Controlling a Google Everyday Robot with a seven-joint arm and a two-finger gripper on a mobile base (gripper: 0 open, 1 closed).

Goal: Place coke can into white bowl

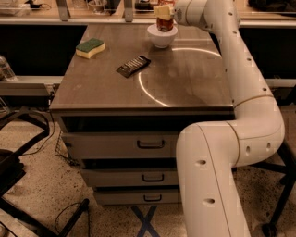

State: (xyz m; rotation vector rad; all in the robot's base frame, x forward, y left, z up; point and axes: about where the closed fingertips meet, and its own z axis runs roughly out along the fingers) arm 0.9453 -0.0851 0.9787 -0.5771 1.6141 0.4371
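Observation:
The white bowl (162,37) stands at the far middle of the table top. The coke can (164,23), red-orange, is upright right above the bowl, its lower end at or inside the rim. My gripper (164,12) is at the can's top, shut on it, with a pale finger (163,12) across the upper part of the can. The white arm reaches in from the right and the wrist shows just right of the can.
A green and yellow sponge (90,47) lies at the far left of the table (111,90). A dark snack packet (133,65) lies left of the middle. Drawers (150,144) sit below the table top. A counter edge runs behind the table.

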